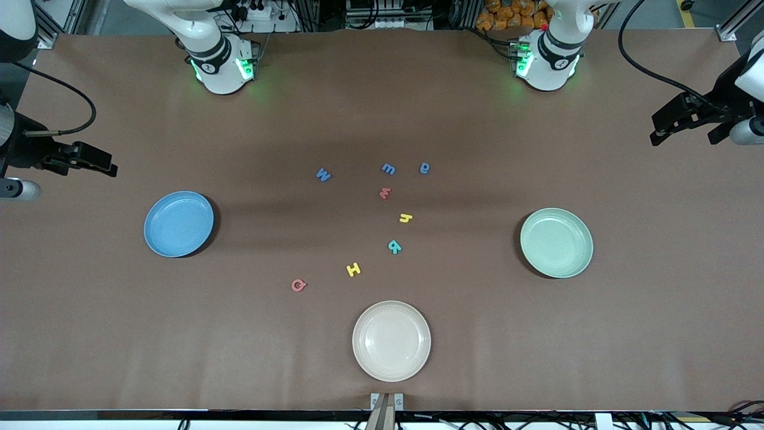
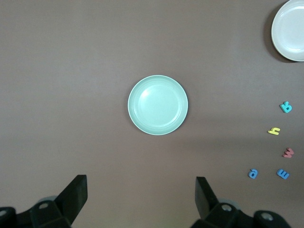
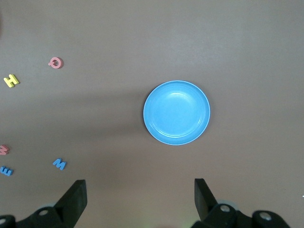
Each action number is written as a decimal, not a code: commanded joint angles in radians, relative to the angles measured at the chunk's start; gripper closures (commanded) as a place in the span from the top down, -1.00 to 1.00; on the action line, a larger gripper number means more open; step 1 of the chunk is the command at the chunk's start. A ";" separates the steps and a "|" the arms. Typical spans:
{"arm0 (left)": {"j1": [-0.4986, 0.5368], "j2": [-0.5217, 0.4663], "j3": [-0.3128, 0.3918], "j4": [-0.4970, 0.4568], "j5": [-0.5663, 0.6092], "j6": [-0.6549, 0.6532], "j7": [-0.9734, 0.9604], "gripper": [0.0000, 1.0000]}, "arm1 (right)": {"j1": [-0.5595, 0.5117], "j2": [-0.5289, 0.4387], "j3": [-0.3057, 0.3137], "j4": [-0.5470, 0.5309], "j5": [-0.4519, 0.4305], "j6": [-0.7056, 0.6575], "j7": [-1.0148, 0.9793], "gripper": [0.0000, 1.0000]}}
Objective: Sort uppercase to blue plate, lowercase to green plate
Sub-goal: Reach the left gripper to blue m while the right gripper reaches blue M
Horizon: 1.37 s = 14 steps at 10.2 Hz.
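Bench (image 1: 627, 334): brown, matte, plain; dark shelving and cables along the edge by the arm bases.
Blue plate (image 1: 178, 224): toward the right arm's end, empty, well apart from every letter.
Green plate (image 1: 556, 243): toward the left arm's end, empty.
Cream plate (image 1: 391, 340): nearest the front camera, near mid-bench.
Uppercase: blue M (image 1: 323, 175) farthest from the front camera; teal R (image 1: 394, 246), yellow H (image 1: 353, 269) and red Q (image 1: 298, 285) nearer, just short of the cream plate.
Lowercase: blue m (image 1: 388, 169) and blue a-like letter (image 1: 424, 168) side by side; red m (image 1: 385, 193) and yellow h (image 1: 406, 218) nearer the camera.
Left gripper (image 2: 141, 197): raised at the bench's left-arm edge, fingers (image 2: 76, 191) spread wide, nothing held.
Right gripper (image 3: 140, 198): raised at the bench's right-arm edge, fingers (image 3: 75, 194) spread wide, nothing held.
Left wrist view only: green plate centred, five letters and the cream plate at the margin; no blue plate.
Right wrist view only: blue plate centred, Q, H, M and two m's at the margin; no green plate.
Open room: wide bare bench around all three plates; letters loosely spaced, none touching.
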<state>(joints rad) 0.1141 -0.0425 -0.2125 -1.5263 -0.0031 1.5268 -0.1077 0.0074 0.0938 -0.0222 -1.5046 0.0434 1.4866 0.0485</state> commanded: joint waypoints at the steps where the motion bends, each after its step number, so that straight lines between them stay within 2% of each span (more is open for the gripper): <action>1: -0.007 -0.007 0.005 0.008 -0.005 -0.011 -0.001 1.00 | -0.006 -0.009 -0.002 -0.008 0.020 -0.005 -0.013 1.00; 5: -0.042 0.010 -0.007 -0.001 -0.015 -0.008 -0.021 1.00 | -0.006 -0.009 -0.002 -0.008 0.020 -0.005 -0.013 1.00; 9: -0.077 0.039 -0.165 -0.124 -0.020 0.128 -0.045 1.00 | -0.001 -0.008 -0.002 -0.005 0.021 -0.048 -0.013 1.00; 11: -0.123 0.094 -0.279 -0.138 -0.012 0.191 -0.157 1.00 | 0.013 -0.003 -0.001 0.006 0.009 -0.094 -0.009 1.00; 12: -0.160 0.128 -0.316 -0.138 0.001 0.229 -0.226 1.00 | 0.014 0.000 0.001 0.007 0.018 -0.089 -0.004 1.00; 14: -0.198 0.188 -0.347 -0.144 0.055 0.249 -0.260 1.00 | 0.034 0.007 0.008 0.000 0.021 -0.021 0.001 1.00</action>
<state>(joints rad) -0.0743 0.1037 -0.5433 -1.6739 0.0108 1.7604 -0.3531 0.0281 0.0945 -0.0195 -1.5052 0.0518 1.4312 0.0460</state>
